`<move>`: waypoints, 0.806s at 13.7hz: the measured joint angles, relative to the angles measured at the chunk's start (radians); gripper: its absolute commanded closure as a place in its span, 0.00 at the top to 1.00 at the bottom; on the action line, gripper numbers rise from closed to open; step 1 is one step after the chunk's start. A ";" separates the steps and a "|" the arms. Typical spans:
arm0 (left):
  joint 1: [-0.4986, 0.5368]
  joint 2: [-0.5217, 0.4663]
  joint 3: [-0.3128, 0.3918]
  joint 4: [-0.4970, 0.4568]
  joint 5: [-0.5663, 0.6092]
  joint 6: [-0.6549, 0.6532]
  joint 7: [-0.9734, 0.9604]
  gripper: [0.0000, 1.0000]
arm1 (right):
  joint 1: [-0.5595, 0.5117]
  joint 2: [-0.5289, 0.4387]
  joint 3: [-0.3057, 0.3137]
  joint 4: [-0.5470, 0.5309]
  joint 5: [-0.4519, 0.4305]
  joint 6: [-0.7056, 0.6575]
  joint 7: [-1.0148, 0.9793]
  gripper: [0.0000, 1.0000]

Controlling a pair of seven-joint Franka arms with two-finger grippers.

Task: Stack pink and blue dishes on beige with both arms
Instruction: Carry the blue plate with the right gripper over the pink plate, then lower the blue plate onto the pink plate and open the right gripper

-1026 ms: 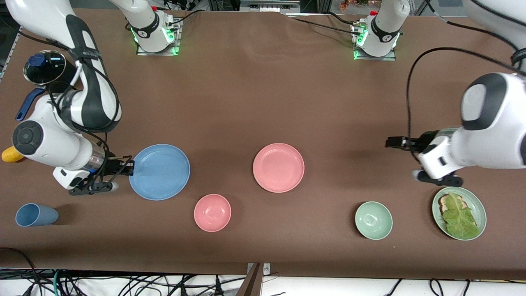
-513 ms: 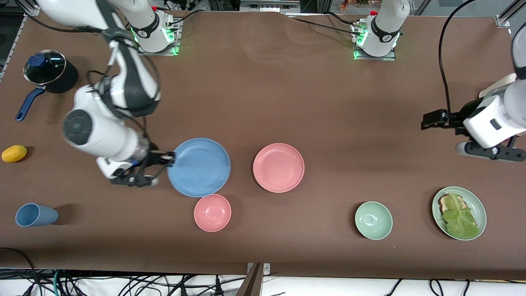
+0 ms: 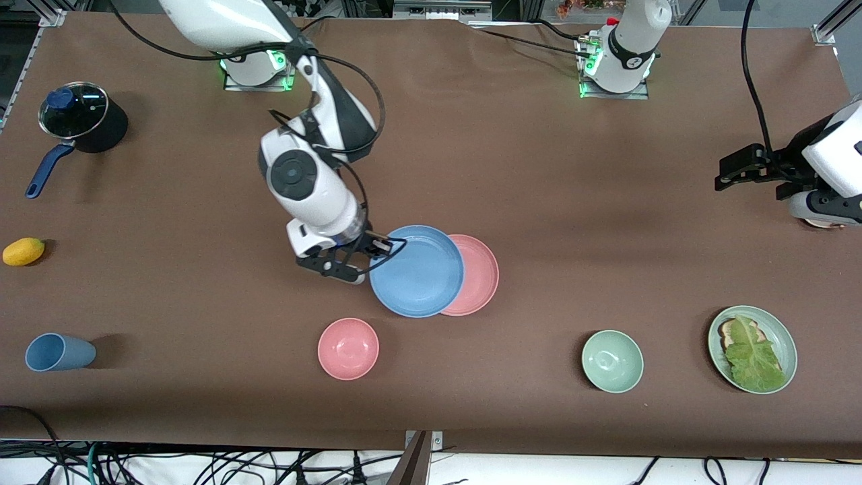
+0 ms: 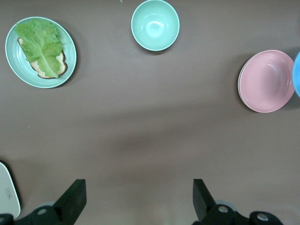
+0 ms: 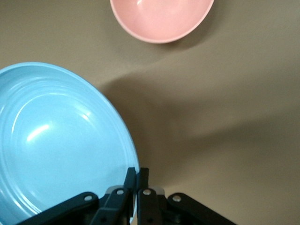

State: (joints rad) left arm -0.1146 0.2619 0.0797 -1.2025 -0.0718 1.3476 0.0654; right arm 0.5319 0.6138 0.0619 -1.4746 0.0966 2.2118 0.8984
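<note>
Right claw [image 3: 381, 246] is clamped on the rim of the round light blue matte plate [image 3: 419, 271], held over the round pink matte plate [image 3: 477, 275] mid-counter [image 3: 539, 188]. Left claw [image 3: 731, 166], spread wide and empty, waits above the counter's left-arm end.
</note>
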 measured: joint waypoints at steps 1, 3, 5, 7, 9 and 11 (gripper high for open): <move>0.002 -0.001 0.000 -0.003 0.000 0.000 0.000 1.00 | 0.018 0.021 -0.001 0.020 -0.002 0.003 0.047 0.00; 0.011 -0.008 0.001 -0.007 0.000 -0.004 0.000 1.00 | 0.051 0.060 -0.002 0.046 -0.020 0.031 0.129 0.00; 0.023 -0.015 0.002 -0.012 0.000 -0.009 0.000 1.00 | 0.076 0.094 -0.002 0.051 -0.046 0.070 0.201 0.00; 0.025 -0.022 0.001 -0.017 0.000 -0.022 0.000 1.00 | 0.092 0.121 -0.002 0.051 -0.059 0.100 0.239 0.00; 0.023 -0.024 -0.001 -0.017 0.000 -0.037 0.000 1.00 | 0.104 0.139 -0.002 0.053 -0.063 0.104 0.261 0.00; 0.019 -0.024 -0.003 -0.017 0.000 -0.038 0.000 1.00 | 0.117 0.154 -0.002 0.054 -0.086 0.104 0.298 0.00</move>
State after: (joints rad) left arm -0.0958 0.2383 0.0767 -1.2198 -0.0716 1.3092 0.0654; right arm 0.6490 0.7683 0.0596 -1.4209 0.0102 2.3163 1.1965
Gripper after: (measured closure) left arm 0.000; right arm 0.960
